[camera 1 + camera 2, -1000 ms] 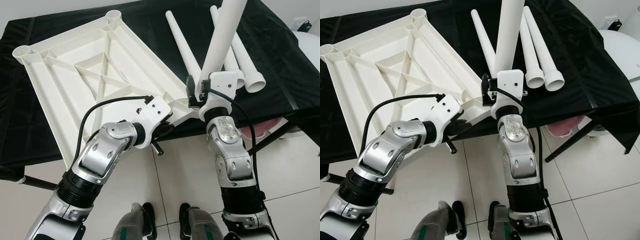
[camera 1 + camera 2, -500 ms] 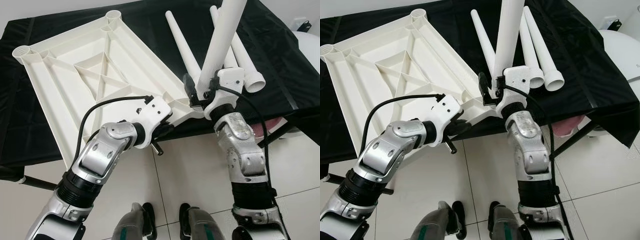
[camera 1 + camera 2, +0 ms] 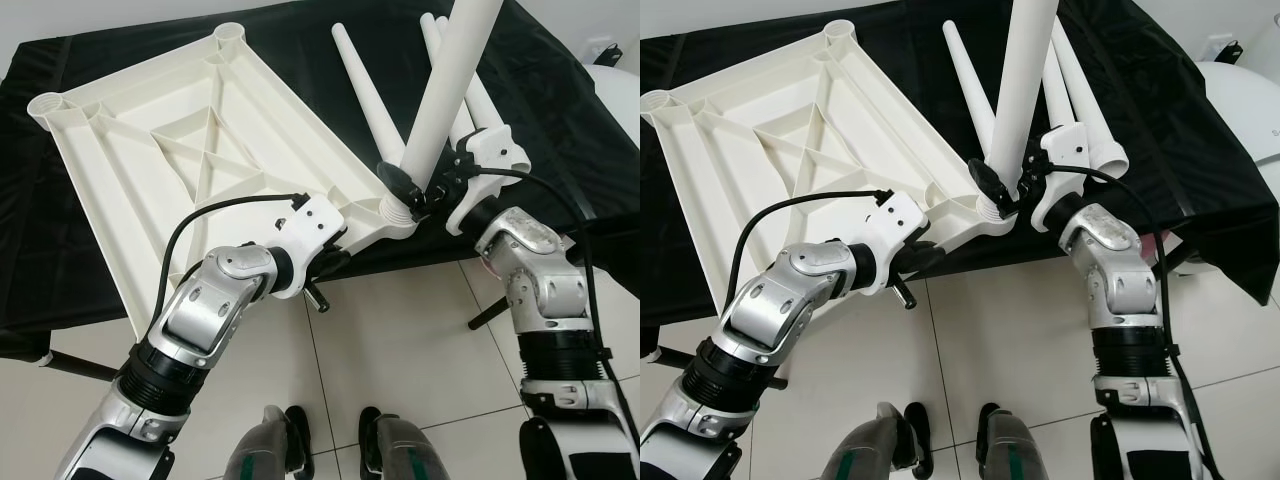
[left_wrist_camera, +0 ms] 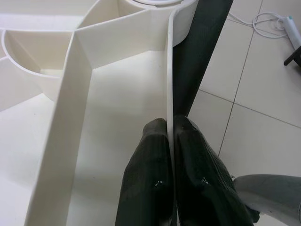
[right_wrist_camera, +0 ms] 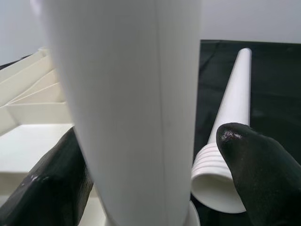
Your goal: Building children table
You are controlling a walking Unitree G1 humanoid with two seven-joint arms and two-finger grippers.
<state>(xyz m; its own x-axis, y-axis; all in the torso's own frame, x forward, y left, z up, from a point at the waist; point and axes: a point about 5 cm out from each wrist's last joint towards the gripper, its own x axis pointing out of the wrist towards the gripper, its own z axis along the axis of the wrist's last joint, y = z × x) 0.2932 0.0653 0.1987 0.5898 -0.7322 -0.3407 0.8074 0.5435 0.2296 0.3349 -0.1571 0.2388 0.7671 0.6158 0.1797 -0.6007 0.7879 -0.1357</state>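
Though ribbed beneath, white tabletop (image 3: pixel 190 150), upturned.

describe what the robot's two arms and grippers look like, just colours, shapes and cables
Both arms are silver metal segments with rounded joint housings and black ribbed collars near the elbows. Each wrist ends in a white plastic block. A thin black cable loops from the left arm to its wrist; another runs along the right arm. The left gripper and right gripper each have two long black, rounded, slightly textured fingers.
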